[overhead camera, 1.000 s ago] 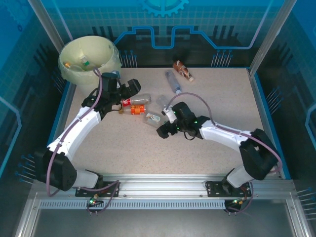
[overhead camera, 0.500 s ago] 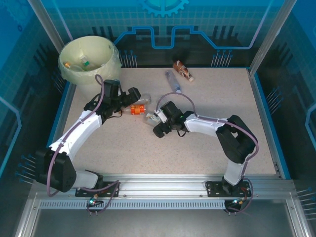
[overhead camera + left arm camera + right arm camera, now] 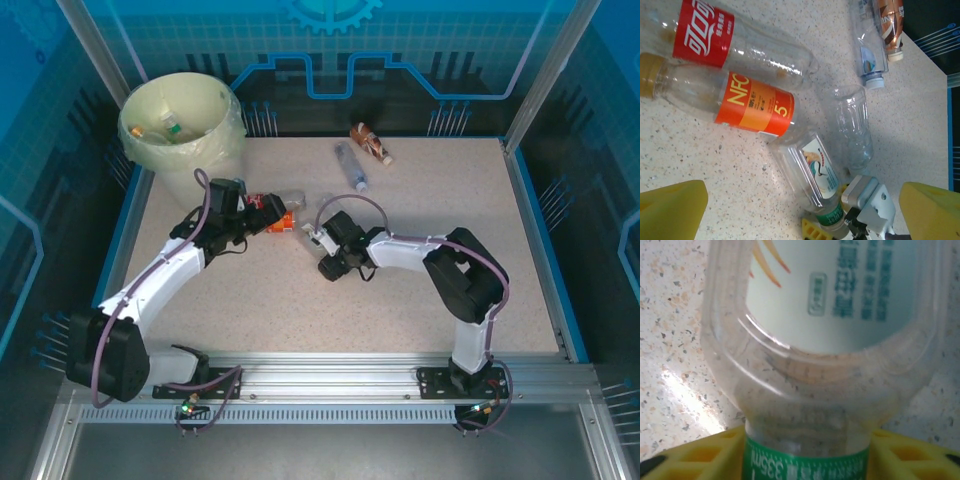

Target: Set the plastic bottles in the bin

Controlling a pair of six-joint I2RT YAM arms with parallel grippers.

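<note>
Top external view, left to right: the bin (image 3: 205,155) sits in the far left corner with some bottles already inside. Near it, our left arm (image 3: 160,275) has come down some but is still high by the red-label bottle (image 3: 703,34) and the orange-label bottle (image 3: 752,104). The left gripper (image 3: 268,207) has its fingers (image 3: 670,207) wide apart, holding nothing. In the middle, the big change: our right gripper (image 3: 318,238) has moved down and squeezed its fingers (image 3: 695,455) onto the neck of the green-cap bottle (image 3: 807,172), which lies on the table (image 3: 420,300). So we think 1 more bottle is ready to lift. Our right arm (image 3: 440,260) is bent sharply, reaching left. The blue-label bottle (image 3: 350,165) and brown-label bottle (image 3: 372,143) wait far back.
</note>
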